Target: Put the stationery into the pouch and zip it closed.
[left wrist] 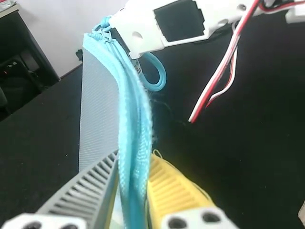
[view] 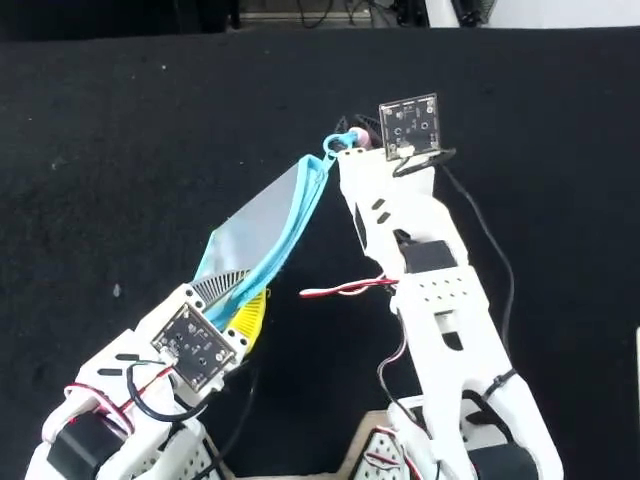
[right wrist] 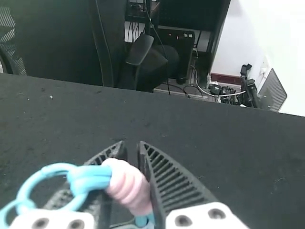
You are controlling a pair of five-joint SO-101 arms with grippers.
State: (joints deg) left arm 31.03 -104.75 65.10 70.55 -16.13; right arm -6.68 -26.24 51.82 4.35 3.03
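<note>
High view, from the left: the left gripper [view: 237, 300] is clamped on the near end of the grey-and-blue pouch [view: 262, 218], which stretches taut across the black table [view: 100, 150] to the right gripper [view: 349, 141], pinched on its pink zip pull [right wrist: 125, 183].

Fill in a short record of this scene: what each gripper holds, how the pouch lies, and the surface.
left gripper: shut on the near end of the pouch
right gripper: shut on the zip pull at its far end
pouch: grey with blue zip, stretched between both grippers
surface: black table
</note>
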